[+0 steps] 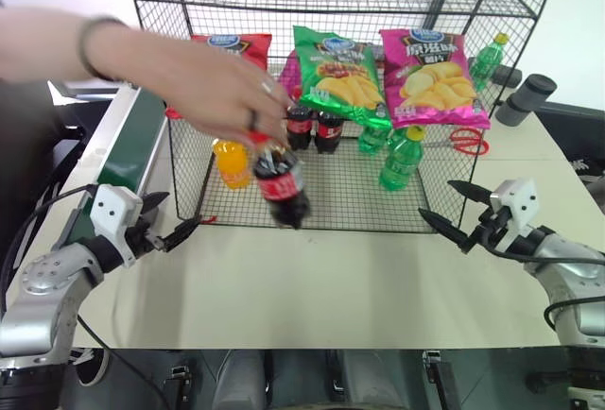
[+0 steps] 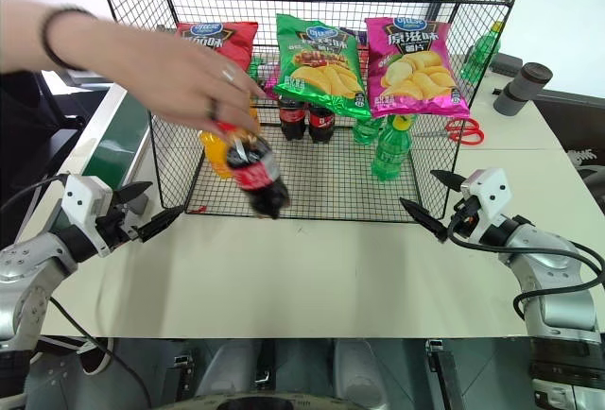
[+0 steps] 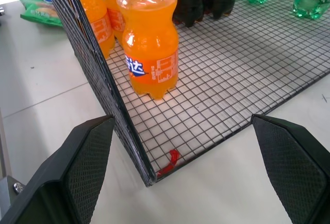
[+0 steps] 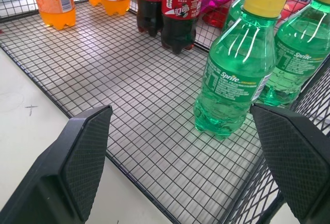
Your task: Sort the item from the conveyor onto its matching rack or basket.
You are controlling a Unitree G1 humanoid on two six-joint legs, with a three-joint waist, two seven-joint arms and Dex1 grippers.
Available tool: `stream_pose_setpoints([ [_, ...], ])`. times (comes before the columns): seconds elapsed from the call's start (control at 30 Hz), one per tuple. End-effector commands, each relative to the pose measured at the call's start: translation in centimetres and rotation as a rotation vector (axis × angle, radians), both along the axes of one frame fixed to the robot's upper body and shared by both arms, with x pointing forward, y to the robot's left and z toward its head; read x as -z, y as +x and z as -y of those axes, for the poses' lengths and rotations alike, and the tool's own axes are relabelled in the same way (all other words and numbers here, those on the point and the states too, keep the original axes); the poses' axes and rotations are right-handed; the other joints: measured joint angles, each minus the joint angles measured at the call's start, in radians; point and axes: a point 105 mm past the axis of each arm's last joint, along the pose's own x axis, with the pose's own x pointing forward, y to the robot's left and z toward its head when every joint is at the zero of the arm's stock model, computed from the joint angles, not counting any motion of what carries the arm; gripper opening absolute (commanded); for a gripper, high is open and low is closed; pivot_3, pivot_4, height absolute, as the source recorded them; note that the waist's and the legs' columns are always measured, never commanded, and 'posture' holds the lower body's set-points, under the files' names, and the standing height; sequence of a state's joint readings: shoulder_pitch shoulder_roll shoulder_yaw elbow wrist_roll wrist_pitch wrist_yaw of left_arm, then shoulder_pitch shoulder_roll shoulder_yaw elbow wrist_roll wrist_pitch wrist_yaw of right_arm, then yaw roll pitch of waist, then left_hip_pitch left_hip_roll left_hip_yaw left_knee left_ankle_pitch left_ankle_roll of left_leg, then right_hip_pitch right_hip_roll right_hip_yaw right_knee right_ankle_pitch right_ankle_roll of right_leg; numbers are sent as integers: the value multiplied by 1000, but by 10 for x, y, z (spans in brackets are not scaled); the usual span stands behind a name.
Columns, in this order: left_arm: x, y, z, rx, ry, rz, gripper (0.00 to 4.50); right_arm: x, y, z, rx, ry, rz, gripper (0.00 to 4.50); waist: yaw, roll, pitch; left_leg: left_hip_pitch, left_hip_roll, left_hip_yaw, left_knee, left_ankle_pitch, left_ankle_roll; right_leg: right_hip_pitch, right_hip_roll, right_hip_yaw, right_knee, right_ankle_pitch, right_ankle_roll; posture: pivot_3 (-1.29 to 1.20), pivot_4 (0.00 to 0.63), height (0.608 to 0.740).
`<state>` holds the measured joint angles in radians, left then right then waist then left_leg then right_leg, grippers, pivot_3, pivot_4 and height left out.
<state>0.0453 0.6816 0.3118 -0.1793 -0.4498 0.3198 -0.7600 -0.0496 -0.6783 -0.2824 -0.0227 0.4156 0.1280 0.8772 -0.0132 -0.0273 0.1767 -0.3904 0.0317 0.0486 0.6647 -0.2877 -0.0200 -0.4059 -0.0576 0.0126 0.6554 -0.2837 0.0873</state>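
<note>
Sort not begun, as far as the robot goes. A person's hand [image 1: 213, 89] holds the cola bottle [image 1: 282, 185] by its cap end, tilted, in the air over the front edge of the black wire rack [image 1: 444, 197]; it rests neither on the conveyor [image 1: 130, 141] along the counter's left edge nor on the counter [image 1: 321, 282] itself.

Two cola bottles [image 4: 172, 10] already stand on the rack floor behind the hanging crisp bags [image 1: 338, 72], beside orange-drink bottles [image 3: 149, 38] and green Sprite bottles [image 4: 237, 64].

Left gripper [image 1: 180, 230]: jaws wide, empty, near the rack's front-left corner. Right gripper [image 1: 456, 210]: jaws wide, empty, near the front-right corner.

Held bottle hangs between the two grippers, nearer the left, above and apart from both. Pick and placement both look left to do.
</note>
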Motion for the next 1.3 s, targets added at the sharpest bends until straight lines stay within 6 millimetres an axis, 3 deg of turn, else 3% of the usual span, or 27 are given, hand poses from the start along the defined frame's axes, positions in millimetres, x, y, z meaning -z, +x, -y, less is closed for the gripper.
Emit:
stream_pose_setpoints([
  [0.03, -15, -2, -2, -6, 2, 56, 4500, -8, 1, -1, -9, 7, 41, 4461, 0, 0, 0, 0, 0, 0, 0, 0, 0, 0, 0, 0, 0, 0, 0, 0, 150, 740],
  [0.63, -26, -13, -10, -48, -59, 58, 4500, -11, 7, -11, -34, 10, 45, 4461, -1, 0, 0, 0, 0, 0, 0, 0, 0, 0, 0, 0, 1, 0, 0, 0, 150, 740],
  [1.3, -41, -8, -28, -162, -122, 173, 4500, -11, 9, -27, -63, 45, 39, 4461, 0, 0, 0, 0, 0, 0, 1, 0, 0, 0, 0, 0, 1, 0, 0, 0, 150, 740],
])
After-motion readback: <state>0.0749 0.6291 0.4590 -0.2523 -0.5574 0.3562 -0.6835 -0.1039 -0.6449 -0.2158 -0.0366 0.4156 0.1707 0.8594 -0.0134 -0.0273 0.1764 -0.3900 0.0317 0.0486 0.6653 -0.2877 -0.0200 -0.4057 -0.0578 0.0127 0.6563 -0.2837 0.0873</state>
